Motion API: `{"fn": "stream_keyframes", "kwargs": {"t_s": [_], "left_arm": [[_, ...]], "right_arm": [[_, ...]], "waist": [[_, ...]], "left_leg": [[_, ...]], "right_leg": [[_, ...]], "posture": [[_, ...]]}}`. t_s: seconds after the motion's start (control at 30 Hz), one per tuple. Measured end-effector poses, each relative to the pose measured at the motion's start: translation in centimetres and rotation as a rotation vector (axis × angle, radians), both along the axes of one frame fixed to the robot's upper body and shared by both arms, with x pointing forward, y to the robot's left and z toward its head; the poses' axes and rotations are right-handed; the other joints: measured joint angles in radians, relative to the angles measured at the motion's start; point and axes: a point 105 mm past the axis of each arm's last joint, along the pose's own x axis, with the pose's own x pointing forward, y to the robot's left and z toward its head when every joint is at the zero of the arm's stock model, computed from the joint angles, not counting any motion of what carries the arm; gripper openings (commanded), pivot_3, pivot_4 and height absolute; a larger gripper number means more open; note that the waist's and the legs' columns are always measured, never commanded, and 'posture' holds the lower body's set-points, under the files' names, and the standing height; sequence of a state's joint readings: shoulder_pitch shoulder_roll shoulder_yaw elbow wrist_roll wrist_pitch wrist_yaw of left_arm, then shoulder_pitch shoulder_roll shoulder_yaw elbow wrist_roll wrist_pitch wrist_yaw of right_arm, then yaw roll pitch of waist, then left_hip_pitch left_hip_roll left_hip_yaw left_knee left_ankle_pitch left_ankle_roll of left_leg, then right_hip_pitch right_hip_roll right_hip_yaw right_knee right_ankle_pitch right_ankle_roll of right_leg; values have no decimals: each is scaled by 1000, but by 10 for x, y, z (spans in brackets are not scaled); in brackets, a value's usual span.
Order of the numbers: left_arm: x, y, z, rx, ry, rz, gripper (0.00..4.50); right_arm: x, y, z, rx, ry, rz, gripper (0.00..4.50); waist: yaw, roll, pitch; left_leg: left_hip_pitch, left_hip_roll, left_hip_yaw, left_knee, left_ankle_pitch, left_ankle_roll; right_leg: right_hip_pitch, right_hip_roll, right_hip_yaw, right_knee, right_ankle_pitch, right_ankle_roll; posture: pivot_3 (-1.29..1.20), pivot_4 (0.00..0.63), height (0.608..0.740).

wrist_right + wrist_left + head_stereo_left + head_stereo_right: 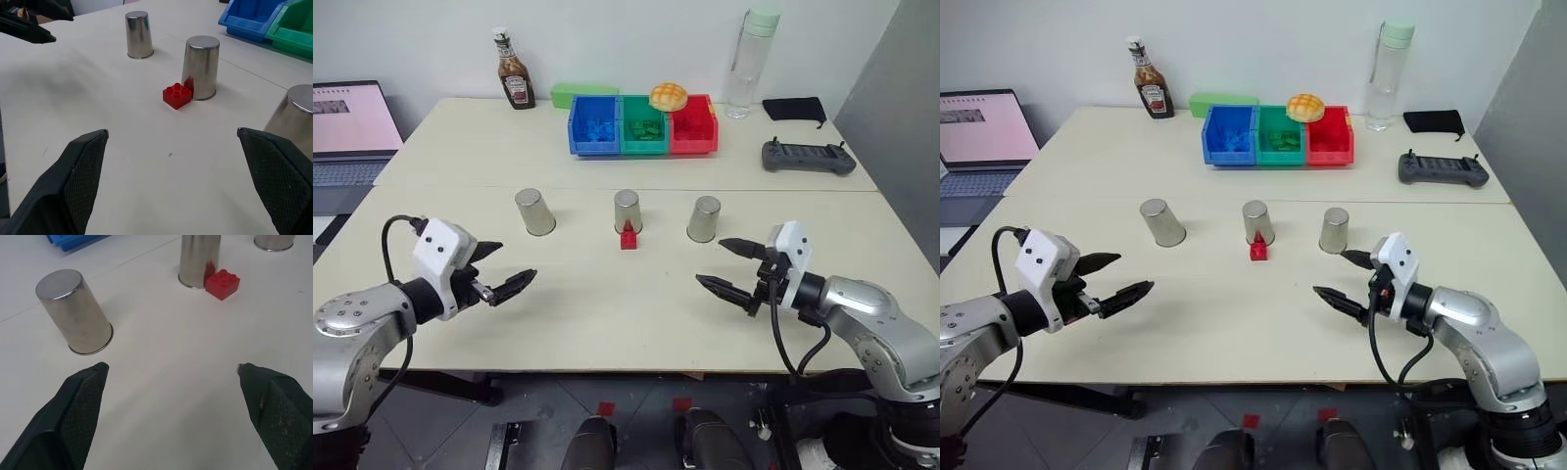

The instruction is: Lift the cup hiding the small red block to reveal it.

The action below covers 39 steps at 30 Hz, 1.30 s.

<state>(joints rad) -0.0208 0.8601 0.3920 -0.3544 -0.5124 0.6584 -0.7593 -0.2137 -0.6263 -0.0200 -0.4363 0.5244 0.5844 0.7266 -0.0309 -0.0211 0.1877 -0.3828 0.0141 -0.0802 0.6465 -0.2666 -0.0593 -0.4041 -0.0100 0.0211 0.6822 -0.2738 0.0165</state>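
Three silvery metal cups stand upside down in a row across the table: a left one (pixel 535 211), a middle one (pixel 627 211) and a right one (pixel 704 218). The small red block (pixel 628 237) lies uncovered on the table, right against the near side of the middle cup (pixel 201 66). No cup covers the block (pixel 222 283). My left gripper (pixel 517 261) hovers open and empty, in front of the left cup (pixel 73 311). My right gripper (pixel 710 260) is open and empty too, just in front of the right cup (pixel 293 117).
Blue (pixel 594 124), green (pixel 644 127) and red (pixel 693 127) bins sit at the back centre with a bun (pixel 668 95) on top. A sauce bottle (pixel 515 70), clear bottle (pixel 750 61), controller (pixel 808 157), black pouch (pixel 794 108) and laptop (pixel 350 127) ring the table.
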Motion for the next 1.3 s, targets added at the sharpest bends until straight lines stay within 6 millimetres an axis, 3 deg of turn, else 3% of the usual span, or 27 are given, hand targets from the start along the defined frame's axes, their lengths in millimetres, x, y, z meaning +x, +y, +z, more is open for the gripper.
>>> {"fn": "stream_keyframes", "kwargs": {"t_s": [1.3], "left_arm": [[-4, 4, 4, 6, -12, -9, 4500]], "right_arm": [[-3, -5, -4, -28, -9, 3, 4490]], "waist": [[0, 0, 0]], "left_leg": [[0, 0, 0, 0, 0, 0]], "right_leg": [[0, 0, 0, 0, 0, 0]], "posture": [[0, 150, 740]]}}
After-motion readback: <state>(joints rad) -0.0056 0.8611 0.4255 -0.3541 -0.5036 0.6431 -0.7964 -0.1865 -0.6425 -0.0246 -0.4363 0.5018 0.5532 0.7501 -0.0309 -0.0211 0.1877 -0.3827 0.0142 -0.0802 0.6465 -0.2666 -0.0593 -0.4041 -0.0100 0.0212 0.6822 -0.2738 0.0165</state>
